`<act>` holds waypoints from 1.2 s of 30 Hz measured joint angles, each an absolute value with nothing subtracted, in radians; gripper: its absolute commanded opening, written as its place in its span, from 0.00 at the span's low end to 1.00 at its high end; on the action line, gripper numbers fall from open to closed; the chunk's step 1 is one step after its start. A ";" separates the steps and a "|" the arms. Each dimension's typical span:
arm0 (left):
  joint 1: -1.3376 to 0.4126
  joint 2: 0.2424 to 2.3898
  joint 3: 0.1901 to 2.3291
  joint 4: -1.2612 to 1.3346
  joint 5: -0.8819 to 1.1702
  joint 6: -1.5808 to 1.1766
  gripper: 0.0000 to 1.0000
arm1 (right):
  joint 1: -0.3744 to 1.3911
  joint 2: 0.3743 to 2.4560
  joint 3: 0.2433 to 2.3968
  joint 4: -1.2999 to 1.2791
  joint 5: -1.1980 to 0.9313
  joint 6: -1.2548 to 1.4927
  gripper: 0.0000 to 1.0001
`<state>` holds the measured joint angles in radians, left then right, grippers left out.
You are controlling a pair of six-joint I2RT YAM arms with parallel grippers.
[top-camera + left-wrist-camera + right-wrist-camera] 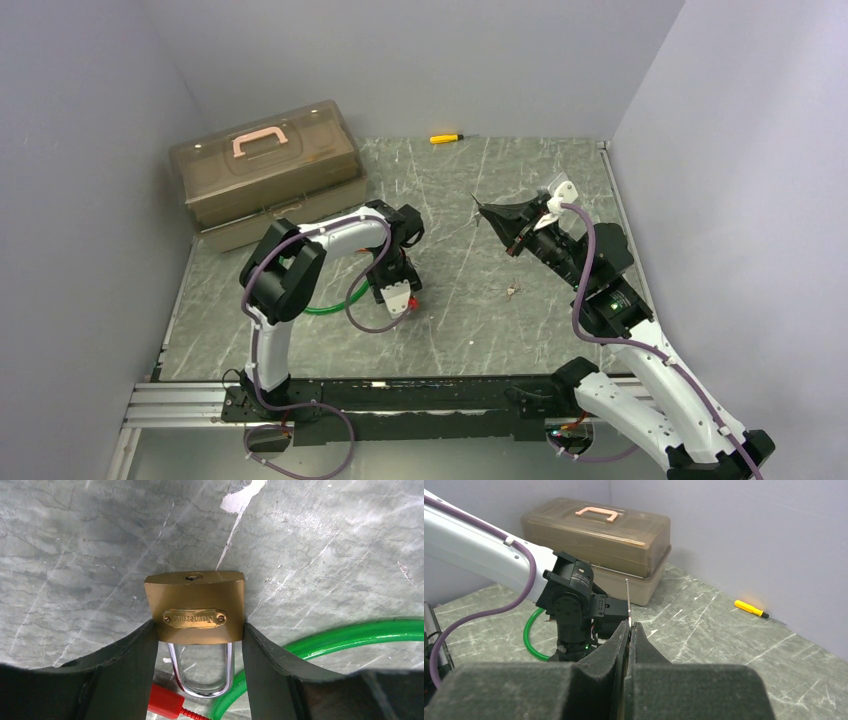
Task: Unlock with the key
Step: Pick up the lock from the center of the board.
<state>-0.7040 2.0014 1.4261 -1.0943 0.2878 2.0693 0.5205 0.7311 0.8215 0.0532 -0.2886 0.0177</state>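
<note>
The grey marbled table is carrying everything. The brown toolbox with the pink handle is sitting well beyond your left gripper, against the back wall. You are pointing that gripper down at the table. Its two dark fingers are lying against either side of the brass padlock, so the jaws are pinching the lock's body between them. The keyhole is facing away from the wrist, just past the fingertips, and the steel shackle is pointing back between the fingers. The green cable is curving in from the right of those jaws and dipping under the right finger, close by the shackle.

You are holding your right gripper raised, well apart from the left jaws and aiming toward them. Its jaws are pressing together on the key, whose thin blade is sticking out past the fingertips, edge-on.

The yellow screwdriver is lying far beyond both jaws, near the back wall. A red tag is lying just beside the shackle, by the left finger. A small metal thing is lying on the table below the right gripper, too small to tell what it is
</note>
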 measured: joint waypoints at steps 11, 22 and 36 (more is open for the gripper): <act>-0.740 1.945 1.368 -1.024 0.321 1.897 0.00 | 0.516 0.731 0.831 0.016 -0.288 0.018 0.00; -0.730 1.449 1.436 -0.916 0.312 1.634 0.00 | 0.509 0.775 1.010 -0.183 -0.427 0.042 0.00; -0.727 0.926 1.264 -0.683 0.168 1.744 0.00 | 0.559 1.065 1.304 -0.379 -0.712 0.101 0.00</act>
